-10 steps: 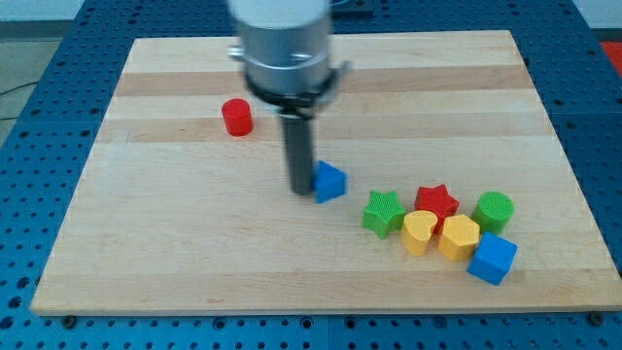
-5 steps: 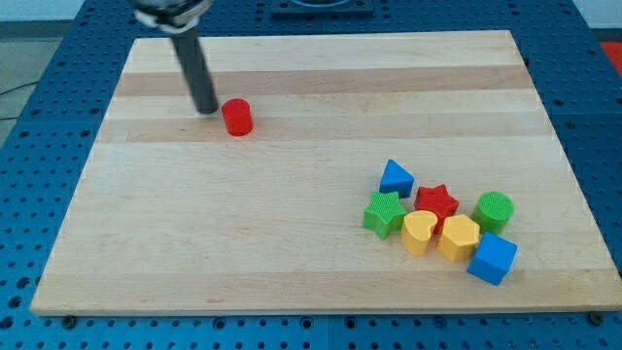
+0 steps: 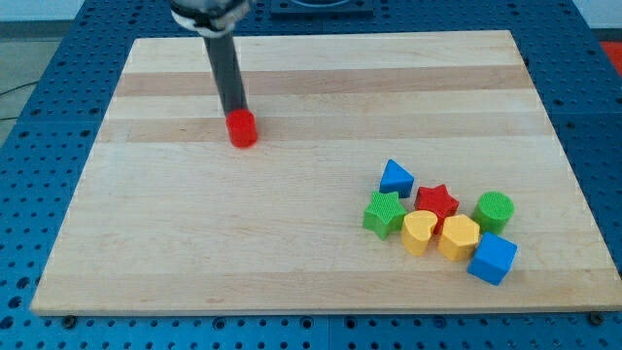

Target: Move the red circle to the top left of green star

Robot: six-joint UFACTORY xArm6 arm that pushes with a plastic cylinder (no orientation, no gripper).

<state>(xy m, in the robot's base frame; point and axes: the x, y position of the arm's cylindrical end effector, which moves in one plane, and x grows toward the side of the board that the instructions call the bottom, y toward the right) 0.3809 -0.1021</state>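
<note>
- Your rod carries no jaws, so there is nothing to release or clench; my tip (image 3: 236,113) sits against the upper edge of the red circle (image 3: 242,129), touching it or all but, on the side facing the view's top left.
- From the green star (image 3: 385,213), the red circle lies well apart, up and toward the view's left, so the push you want runs down and right, roughly the way the tip already bears.
- Just above the green star sits the blue triangle (image 3: 396,178); judge your stopping place to the left of it.
- On the green star's far side cluster the red star (image 3: 436,201), yellow heart (image 3: 419,231), yellow hexagon (image 3: 459,237), green cylinder (image 3: 494,210) and blue cube (image 3: 493,259).
- The tabletop (image 3: 194,243) between circle and green star is bare wood.
</note>
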